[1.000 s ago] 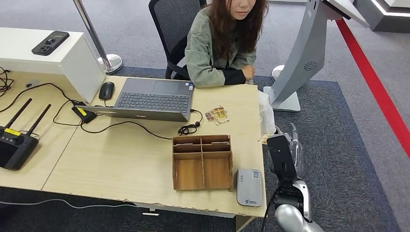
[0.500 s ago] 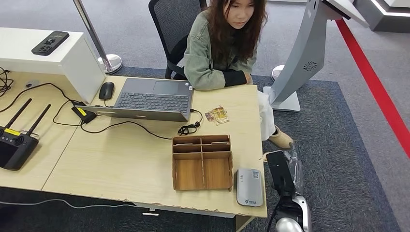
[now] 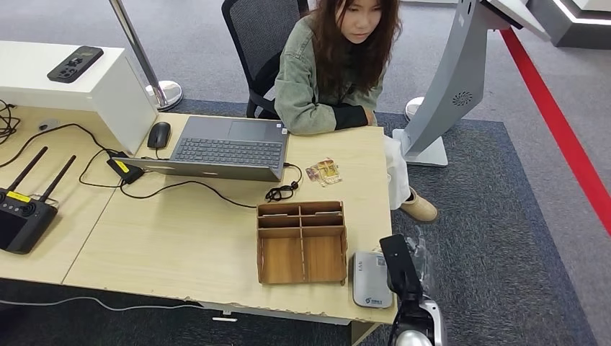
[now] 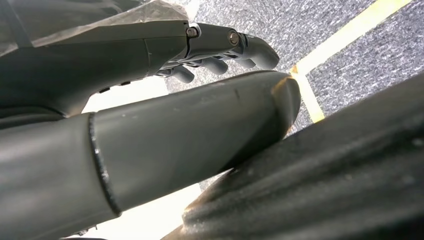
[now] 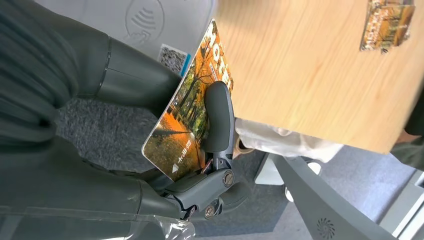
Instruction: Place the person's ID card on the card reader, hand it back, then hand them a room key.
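Since earlier frame, right arm pulled down and left in head view; right hand (image 3: 400, 265) now beside card reader (image 3: 371, 279) at desk's (image 3: 187, 238) lower right corner. Person (image 3: 335, 61) seated top centre. Right hand pinches orange card (image 5: 189, 110) between thumb and finger, just beside reader. Left hand (image 4: 200, 47) hangs, holding nothing, fingers loosely curled. Step: placing card on reader. Next: lower card flat onto reader face.

Orange autumn-scene ID card (image 5: 192, 107) pinched in right hand (image 5: 150, 150), above grey card reader (image 3: 371, 279) at table edge
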